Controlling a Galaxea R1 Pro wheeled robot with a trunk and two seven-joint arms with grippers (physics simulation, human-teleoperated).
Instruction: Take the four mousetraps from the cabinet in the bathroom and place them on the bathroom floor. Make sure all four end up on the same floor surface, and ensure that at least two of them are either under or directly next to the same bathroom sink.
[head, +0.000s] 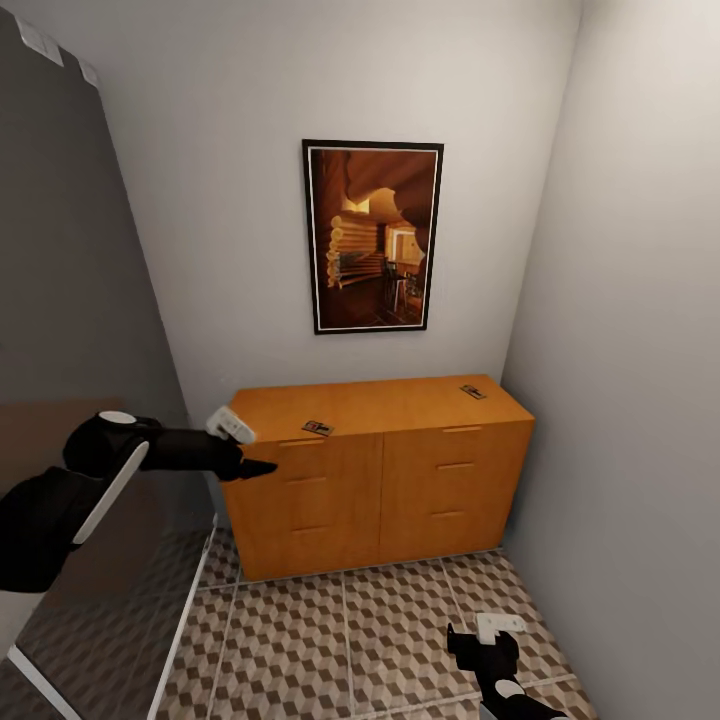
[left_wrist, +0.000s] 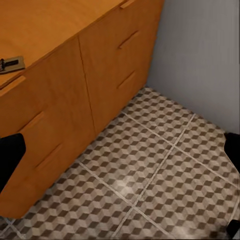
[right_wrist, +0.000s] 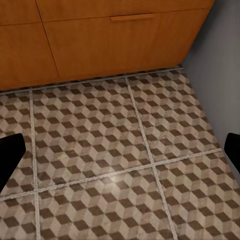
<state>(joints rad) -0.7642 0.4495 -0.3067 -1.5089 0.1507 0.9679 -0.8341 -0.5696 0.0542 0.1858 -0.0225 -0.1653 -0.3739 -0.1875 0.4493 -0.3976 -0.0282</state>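
The orange-brown cabinet (head: 380, 480) stands against the back wall of the bathroom, all its drawers shut. Two mousetraps lie on its flat top, one near the front edge left of centre (head: 318, 428) and one at the far right corner (head: 472, 391). My left gripper (head: 250, 455) hovers open at the cabinet's upper left front corner, nothing between its fingers. The left wrist view looks down on the nearer mousetrap (left_wrist: 11, 64) and the drawer fronts (left_wrist: 55, 130). My right gripper (head: 482, 640) hangs open low over the patterned bathroom floor (right_wrist: 120, 145), in front of the cabinet's right half.
A framed picture (head: 372, 235) hangs above the cabinet. A grey wall (head: 630, 400) closes the right side right up to the cabinet. A dark tall panel (head: 70, 300) stands along the left. Tiled floor (head: 340, 640) lies open between me and the cabinet.
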